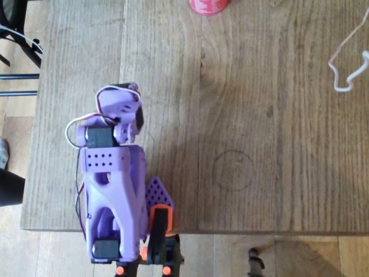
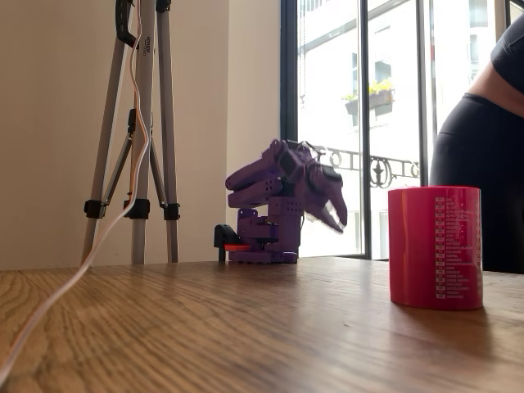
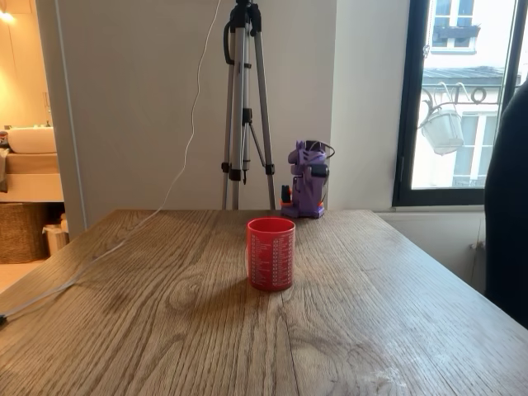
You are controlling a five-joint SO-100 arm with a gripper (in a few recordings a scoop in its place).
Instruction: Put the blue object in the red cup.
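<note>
Red cup [image 3: 271, 253] stands upright on the wooden table [image 3: 371, 322], well apart from the folded arm's claw [image 2: 334, 214], shut and empty.

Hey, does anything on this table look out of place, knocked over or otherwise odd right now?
Nothing is spilled or knocked over. The red cup stands upright on the table, apart from the folded purple arm. One oddity: a white cable trails loose across the tabletop.

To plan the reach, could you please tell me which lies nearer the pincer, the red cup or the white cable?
The red cup, ahead of the pincer in the overhead view; the white cable lies further off to the right.
</note>
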